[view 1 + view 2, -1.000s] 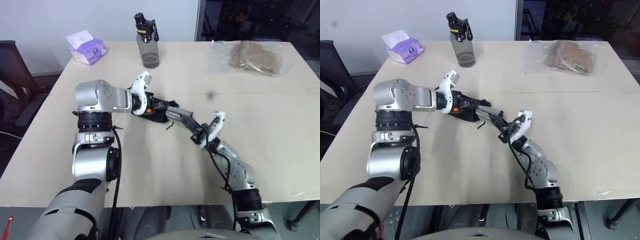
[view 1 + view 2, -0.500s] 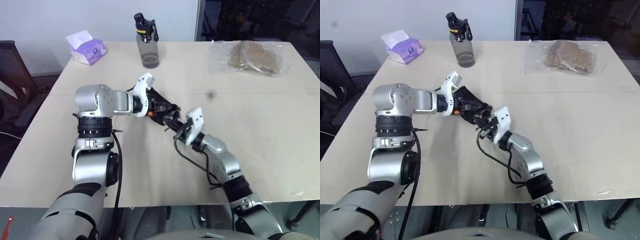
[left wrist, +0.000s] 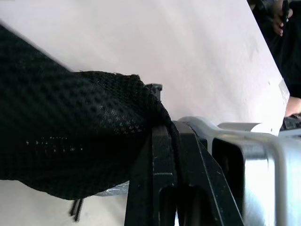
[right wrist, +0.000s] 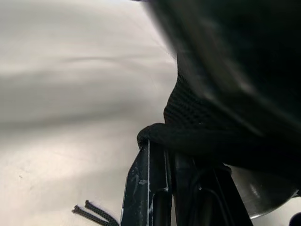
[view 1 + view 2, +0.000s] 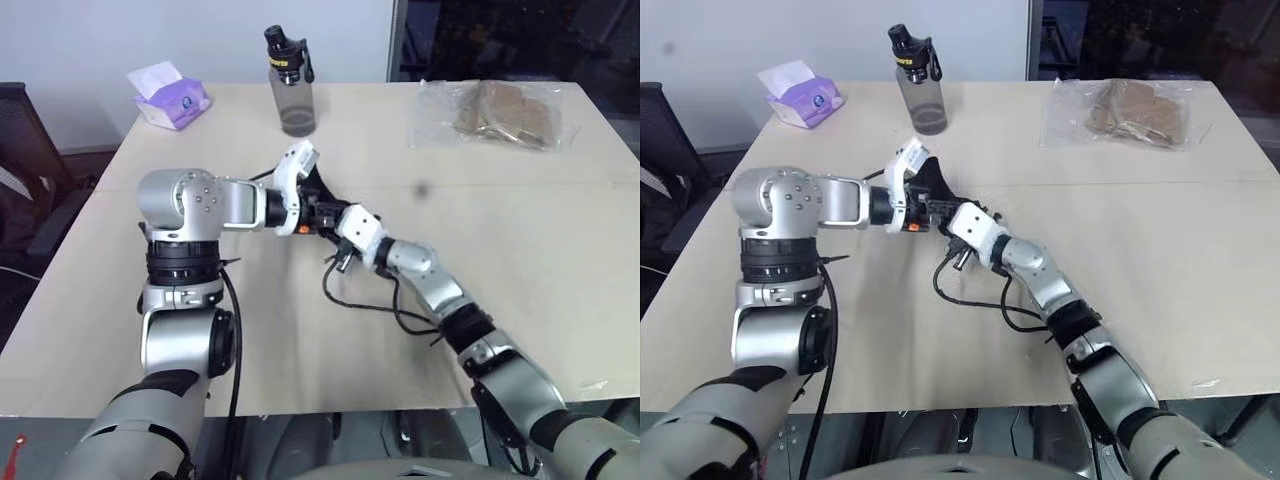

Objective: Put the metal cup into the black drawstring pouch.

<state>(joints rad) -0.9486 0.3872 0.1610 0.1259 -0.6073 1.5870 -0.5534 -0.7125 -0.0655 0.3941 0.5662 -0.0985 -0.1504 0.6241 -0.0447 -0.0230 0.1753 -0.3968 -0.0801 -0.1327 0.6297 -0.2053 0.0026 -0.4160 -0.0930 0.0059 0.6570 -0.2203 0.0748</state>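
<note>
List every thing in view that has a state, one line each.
Pouch: off the table, pinched by both tools.
Left tool: shut on pouch.
Right tool: shut on pouch.
Cup: metal rim shows under the pouch fabric; how far in, cannot tell.
Water bottle: upright, capped.
Tissue pack: tissue sticking out.

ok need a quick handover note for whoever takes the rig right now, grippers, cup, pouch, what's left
Left gripper: fingers shut on the black drawstring pouch, held above the table.
Right gripper: fingers shut on the pouch's fabric from the other side.
Metal cup: a shiny curved bit shows under the fabric in the right wrist view, so it seems to be inside; how far in, I cannot tell.
Left: confirm the cup is fully in, then set the pouch down.
</note>
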